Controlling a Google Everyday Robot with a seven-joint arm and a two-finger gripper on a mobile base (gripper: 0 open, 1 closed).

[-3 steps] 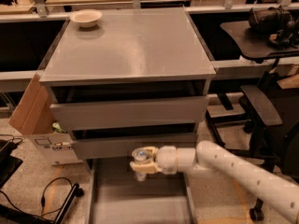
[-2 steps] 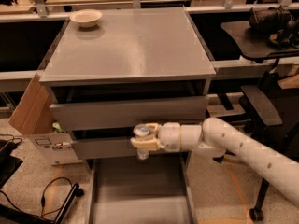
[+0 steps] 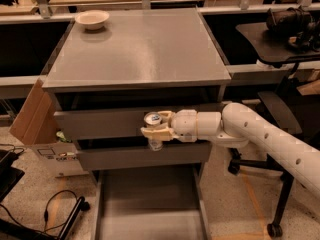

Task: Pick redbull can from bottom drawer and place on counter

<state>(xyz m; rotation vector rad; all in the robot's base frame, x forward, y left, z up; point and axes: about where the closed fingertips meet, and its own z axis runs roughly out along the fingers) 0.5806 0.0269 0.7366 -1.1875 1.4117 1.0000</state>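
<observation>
My gripper [image 3: 153, 132] is shut on the redbull can [image 3: 153, 120], whose shiny top shows above the fingers and whose lower end shows below them. I hold it upright in front of the upper drawer front, well above the bottom drawer [image 3: 150, 209], which is pulled out with an empty grey floor. The counter [image 3: 145, 46] is the flat grey top of the cabinet, above and behind the can. My white arm [image 3: 260, 134] reaches in from the right.
A cream bowl [image 3: 92, 19] sits on the counter's far left corner. A cardboard box [image 3: 37, 116] leans at the cabinet's left side. An office chair [image 3: 280, 39] and its base stand to the right. Cables lie on the floor at bottom left.
My gripper has risen with the can, from just above the bottom drawer to the level of the upper drawer front.
</observation>
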